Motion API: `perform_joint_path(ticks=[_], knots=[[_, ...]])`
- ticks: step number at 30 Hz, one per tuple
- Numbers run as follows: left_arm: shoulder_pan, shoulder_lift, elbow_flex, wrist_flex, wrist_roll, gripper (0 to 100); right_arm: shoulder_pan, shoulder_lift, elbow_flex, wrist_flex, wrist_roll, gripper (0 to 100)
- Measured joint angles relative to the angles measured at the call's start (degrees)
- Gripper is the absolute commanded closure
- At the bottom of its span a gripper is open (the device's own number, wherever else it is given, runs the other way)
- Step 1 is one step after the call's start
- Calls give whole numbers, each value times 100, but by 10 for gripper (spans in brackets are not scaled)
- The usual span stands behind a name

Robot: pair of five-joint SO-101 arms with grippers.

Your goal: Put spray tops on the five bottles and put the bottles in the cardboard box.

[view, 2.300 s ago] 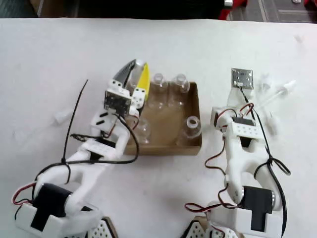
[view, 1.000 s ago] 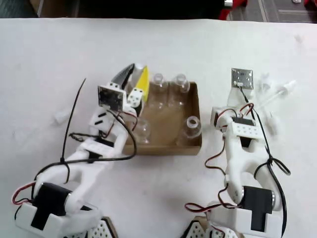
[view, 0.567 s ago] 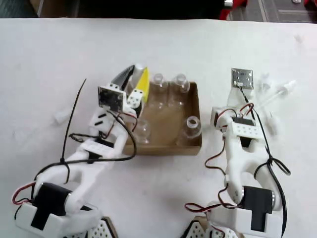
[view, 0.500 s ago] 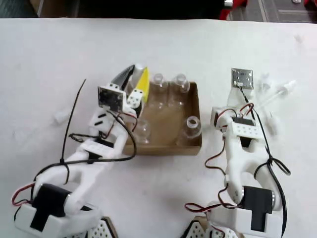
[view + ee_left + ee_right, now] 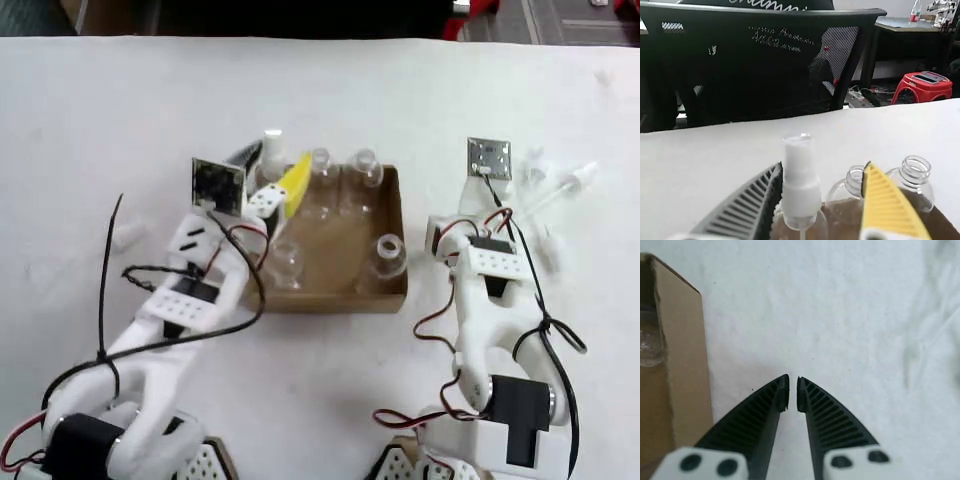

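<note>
High view puts my left gripper [image 5: 279, 153] at the far left corner of the cardboard box [image 5: 340, 297], jaws spread around the 1 capped bottle [image 5: 272, 152]. From the left wrist view, one jaw sits just beside its spray top [image 5: 799, 162] and the other stands apart, so I judge nothing is being pinched. That bottle looks to stand inside the box. Further right in the box I count 4 open bottles [image 5: 362, 168], all upright with bare necks. By my reckoning 1 of 5 is finished, and all 5 seem to be boxed, which leaves 4 tops to fit. My right gripper [image 5: 790, 392] hangs over bare desk [image 5: 865, 300] just right of the box, pressed nearly together with nothing between the jaws. Right of it, loose spray tops [image 5: 565, 185] lie on the desk. I cannot count them with any certainty.
</note>
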Motion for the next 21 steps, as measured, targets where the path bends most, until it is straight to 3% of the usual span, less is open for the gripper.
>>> perform_joint_path(ticks=[11, 21], knots=[[-440, -44, -721, 589, 862, 751, 0, 0, 0, 0, 0, 978], [-484, -1785, -2084, 4062, 993, 683, 0, 0, 0, 0, 0, 978]])
